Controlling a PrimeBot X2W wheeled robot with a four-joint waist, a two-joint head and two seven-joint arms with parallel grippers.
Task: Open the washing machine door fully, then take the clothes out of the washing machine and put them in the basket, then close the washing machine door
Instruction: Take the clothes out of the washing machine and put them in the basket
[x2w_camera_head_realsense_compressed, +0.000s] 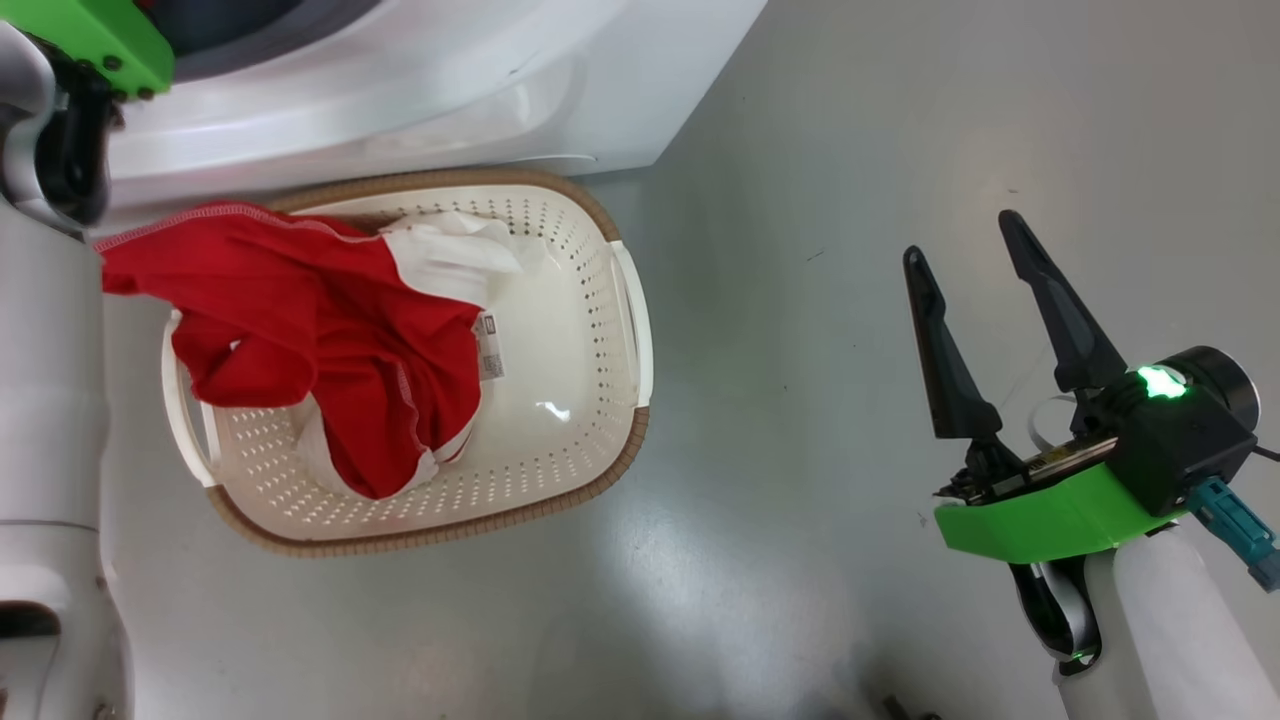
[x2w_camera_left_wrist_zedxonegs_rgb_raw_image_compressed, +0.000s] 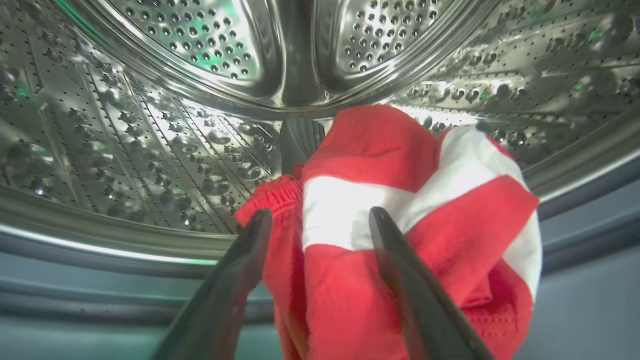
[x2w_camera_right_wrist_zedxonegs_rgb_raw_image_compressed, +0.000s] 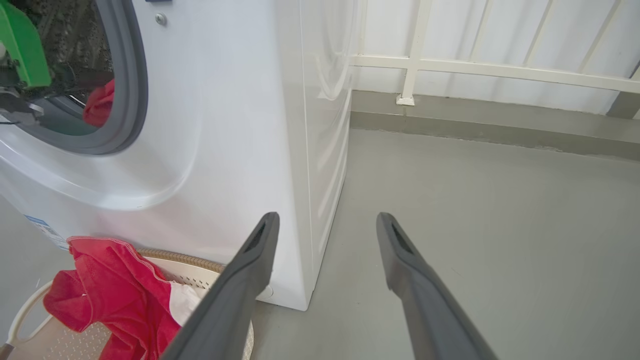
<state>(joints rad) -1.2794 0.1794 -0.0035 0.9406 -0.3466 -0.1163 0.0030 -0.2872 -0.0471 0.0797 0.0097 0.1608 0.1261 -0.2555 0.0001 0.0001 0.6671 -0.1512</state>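
Note:
My left gripper is open inside the washing machine's steel drum. Its two fingers reach toward a red garment with white stripes that lies at the drum's front lip, with no grip on it. Another piece of the clothes, red with white panels, is draped in the cream basket and hangs over its back-left rim. The basket stands on the floor right in front of the washing machine. My right gripper is open and holds nothing, above the floor to the basket's right. The washing machine door is out of view.
My pale left arm runs up the left edge into the machine's opening, which is ringed by grey rubber. Grey floor lies open to the right of the basket. A white railing and wall stand behind the machine.

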